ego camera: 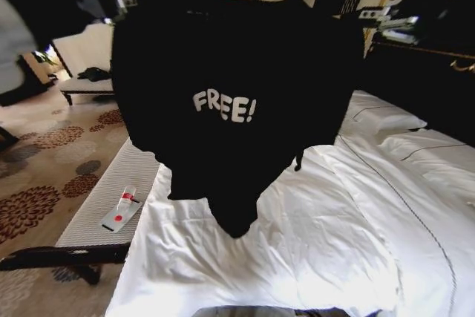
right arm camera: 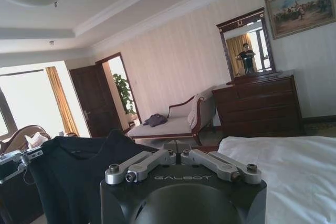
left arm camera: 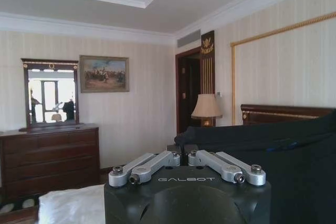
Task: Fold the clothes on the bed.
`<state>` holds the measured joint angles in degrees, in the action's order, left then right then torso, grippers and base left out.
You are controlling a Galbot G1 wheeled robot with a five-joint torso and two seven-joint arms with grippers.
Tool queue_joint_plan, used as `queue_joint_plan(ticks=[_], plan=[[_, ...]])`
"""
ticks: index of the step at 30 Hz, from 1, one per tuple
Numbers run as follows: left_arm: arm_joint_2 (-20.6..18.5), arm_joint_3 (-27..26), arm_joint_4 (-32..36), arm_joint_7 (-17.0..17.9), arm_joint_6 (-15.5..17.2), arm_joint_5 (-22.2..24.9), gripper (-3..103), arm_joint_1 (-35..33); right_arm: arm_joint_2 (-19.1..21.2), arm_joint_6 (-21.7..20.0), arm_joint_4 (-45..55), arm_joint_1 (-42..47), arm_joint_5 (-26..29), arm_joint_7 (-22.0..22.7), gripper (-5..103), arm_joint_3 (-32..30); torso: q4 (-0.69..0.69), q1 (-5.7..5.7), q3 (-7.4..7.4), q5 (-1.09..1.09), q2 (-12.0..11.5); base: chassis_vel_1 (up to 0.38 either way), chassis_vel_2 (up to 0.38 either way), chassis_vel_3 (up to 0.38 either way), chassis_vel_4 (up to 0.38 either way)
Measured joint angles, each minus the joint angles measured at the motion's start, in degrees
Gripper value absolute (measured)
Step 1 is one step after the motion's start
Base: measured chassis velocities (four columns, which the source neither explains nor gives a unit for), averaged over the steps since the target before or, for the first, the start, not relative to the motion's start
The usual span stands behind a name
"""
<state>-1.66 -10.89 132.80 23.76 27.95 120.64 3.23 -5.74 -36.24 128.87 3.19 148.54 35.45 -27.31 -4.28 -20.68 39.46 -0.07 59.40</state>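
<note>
The clothes, a black T-shirt with white "FREE!" lettering, hang spread in the air above the bed, lettering facing me. My left gripper is shut on one upper corner of the top and my right gripper on the other. In the left wrist view the left gripper pinches the black fabric. Seen from the right wrist, the right gripper grips the top, which stretches toward the far left gripper. The hem dangles just above the white duvet.
A striped bench with a small white and red packet stands against the bed's left side. A chaise sits further back on the patterned carpet. A dark headboard rises on the right; a dresser with mirror lines the wall.
</note>
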Motion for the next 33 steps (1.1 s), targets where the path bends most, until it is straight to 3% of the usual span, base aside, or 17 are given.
queue_joint_plan(ticks=[5,8,11,12,15,16,20,21,25,26,28,29,30,33], plan=[[-1.9,-4.0,2.4,1.6,0.6,1.0,2,-6.5,-0.2,-0.2,2.2,3.3,0.1,1.4,0,-1.5,-0.06,-0.01,0.02,0.01,0.0,0.0,0.0,0.0,0.0],[0.5,-2.0,3.1,4.0,1.2,-0.5,2,-9.2,-3.6,-0.2,2.7,8.2,-3.3,4.3,0,-1.9,-0.05,-0.03,0.04,0.09,0.0,0.0,0.0,0.0,0.0],[7.8,3.2,2.3,7.2,2.6,-6.3,2,-11.2,-9.8,-0.1,0.4,12.8,-10.8,5.8,0,0.8,-0.06,-0.05,0.05,0.03,0.0,0.0,0.0,0.0,0.0],[7.8,3.2,2.3,7.2,2.6,-6.3,2,-11.2,-9.8,-0.1,0.4,12.8,-10.8,5.8,0,0.8,-0.06,-0.05,0.05,0.03,0.0,0.0,0.0,0.0,0.0],[15.9,12.7,-0.7,10.0,2.6,-15.2,2,-10.0,-16.3,-0.6,-5.1,19.6,-19.3,4.5,0,3.1,0.0,-0.06,0.06,0.05,0.0,0.0,0.0,0.0,0.0],[15.9,12.7,-0.7,10.0,2.6,-15.2,2,-10.0,-16.3,-0.6,-5.1,19.6,-19.3,4.5,0,3.1,0.0,-0.06,0.06,0.05,0.0,0.0,0.0,0.0,0.0],[28.9,25.7,-9.0,13.7,2.3,-24.6,2,-8.4,-23.3,-1.3,-12.7,27.8,-30.8,0.1,0,3.8,-0.08,-0.05,0.06,0.07,0.0,0.0,0.0,0.0,0.0],[28.9,25.7,-9.0,13.7,2.3,-24.6,2,-8.4,-23.3,-1.3,-12.7,27.8,-30.8,0.1,0,3.8,-0.08,-0.05,0.06,0.07,0.0,0.0,0.0,0.0,0.0],[39.8,35.0,-20.9,13.7,1.5,-32.6,2,-7.8,-30.1,-1.2,-21.4,30.7,-41.5,-5.1,0,6.4,-0.08,-0.06,0.06,0.08,0.0,0.0,0.0,0.0,0.0],[39.8,35.0,-20.9,13.7,1.5,-32.6,2,-7.8,-30.1,-1.2,-21.4,30.7,-41.5,-5.1,0,6.4,-0.08,-0.06,0.06,0.08,0.0,0.0,0.0,0.0,0.0],[45.8,38.1,-29.5,12.4,0.7,-37.5,2,-7.7,-34.1,-0.5,-28.0,29.9,-47.3,-8.1,0,9.3,-0.02,-0.06,0.06,0.07,0.0,0.0,0.0,0.0,0.0],[48.2,38.8,-32.7,11.5,0.6,-38.8,2,-7.7,-35.8,0.0,-31.2,29.1,-49.4,-9.3,0,10.6,-0.02,-0.06,0.06,0.05,0.0,0.0,0.0,0.0,0.0],[48.2,38.8,-32.7,11.5,0.6,-38.8,2,-7.7,-35.8,0.0,-31.2,29.1,-49.4,-9.3,0,10.6,-0.02,-0.06,0.06,0.05,0.0,0.0,0.0,0.0,0.0],[56.6,40.3,-42.4,8.7,-0.2,-42.6,2,-7.7,-40.3,1.2,-39.9,26.4,-55.2,-12.4,0,13.8,0.0,-0.06,0.06,0.04,-0.1,0.0,0.0,0.0,0.0]])
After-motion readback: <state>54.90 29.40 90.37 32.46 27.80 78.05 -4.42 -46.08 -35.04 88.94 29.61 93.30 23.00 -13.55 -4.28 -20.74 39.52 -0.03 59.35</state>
